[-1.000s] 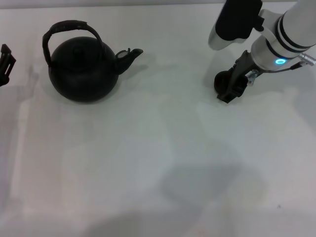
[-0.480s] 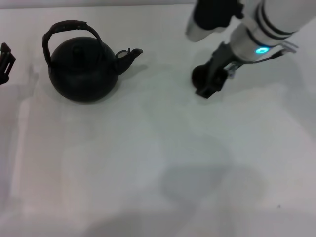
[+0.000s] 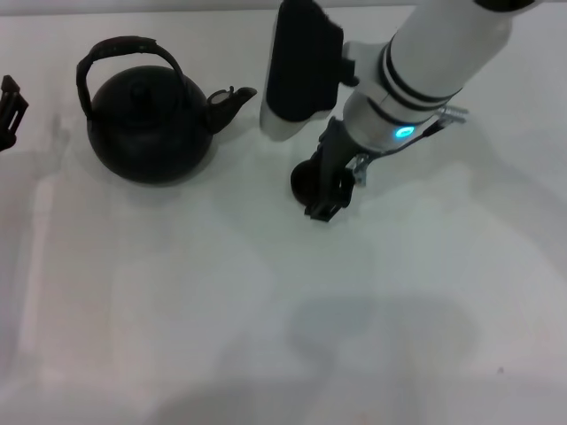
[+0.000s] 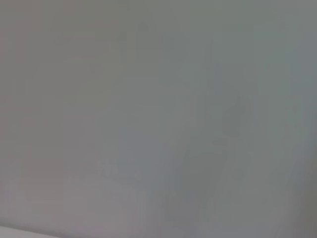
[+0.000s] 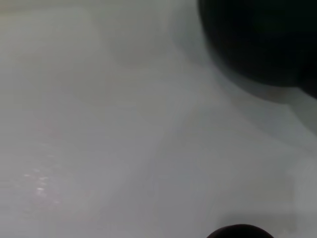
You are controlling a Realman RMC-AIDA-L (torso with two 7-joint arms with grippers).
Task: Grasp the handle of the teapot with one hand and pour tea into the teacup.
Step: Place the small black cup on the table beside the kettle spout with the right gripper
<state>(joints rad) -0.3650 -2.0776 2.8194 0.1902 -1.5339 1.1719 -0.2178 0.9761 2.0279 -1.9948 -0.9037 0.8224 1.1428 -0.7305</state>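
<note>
1. No brand, label or writing can be read on anything here; the only mark is a small blue-green light on the right arm's wrist.
2. The teapot [image 3: 151, 128] stands upright on the white tabletop [image 3: 177, 310], toward the far left corner; its lid with the small knob is on.
3. Its spout [image 3: 232, 99] points to the right and a little toward the far edge, so the pot's long axis runs roughly left to right across the tabletop.
4. The handle [image 3: 124, 55] arches upright over the lid, its hoop in line with the spout; nothing touches it.
5. The teacup [image 3: 305, 181] is being moved by the right gripper near the middle of the tabletop, right of the teapot and apart from it, nearer the front edge than the spout's tip; only part of it shows beside the claw.
6. The right gripper [image 3: 330, 188] is down at the teacup with its dark fingers against the cup's side; it seems to pinch the cup, though the grip itself is partly hidden.
7. In the right wrist view the teapot [image 5: 262, 39] fills one corner as a dark round mass.
8. The left gripper [image 3: 9, 111] shows only as a dark tip at the tabletop's left edge, well apart from the teapot; I cannot tell whether it is spread or pressed together; the left wrist view shows only bare pale surface.
</note>
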